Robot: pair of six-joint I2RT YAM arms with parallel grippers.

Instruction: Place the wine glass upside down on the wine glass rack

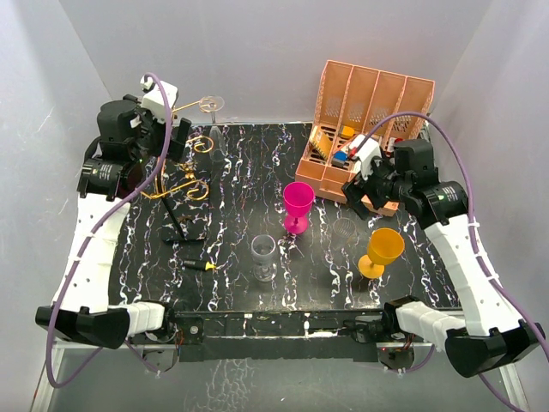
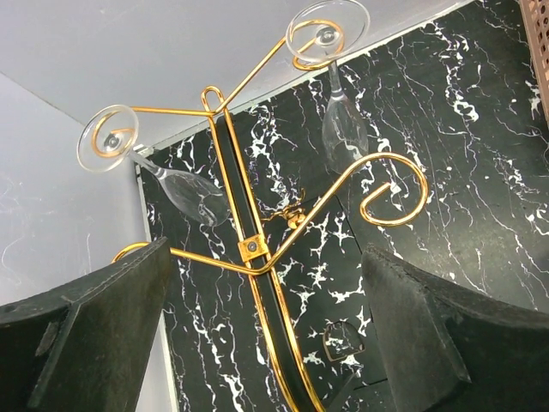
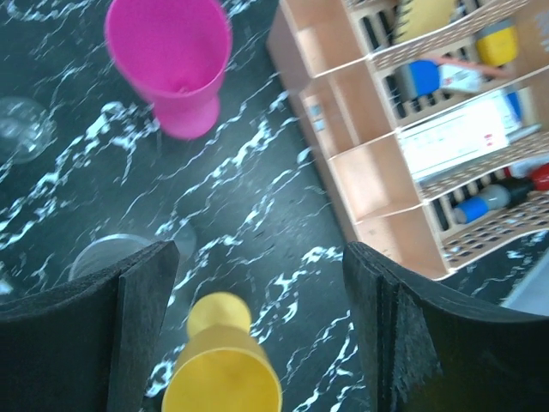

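The gold wire wine glass rack [image 2: 225,154] stands on its black base at the table's back left [image 1: 183,187]. Two clear wine glasses hang upside down from its scroll arms. One foot sits in the top right curl [image 2: 326,36] and shows against the back wall [image 1: 210,104]. The other foot sits in the left curl [image 2: 110,137]. My left gripper [image 2: 266,254] is open just in front of the rack's post [image 1: 174,130], holding nothing. My right gripper [image 3: 262,251] is open and empty above the table [image 1: 358,184].
A magenta cup [image 1: 298,204] and a yellow cup [image 1: 381,251] stand mid-table, with clear glasses [image 1: 263,256] [image 1: 346,230] near them. The salmon-pink organiser [image 1: 371,112] sits at the back right. A small black and yellow item [image 1: 199,265] lies near the rack's base.
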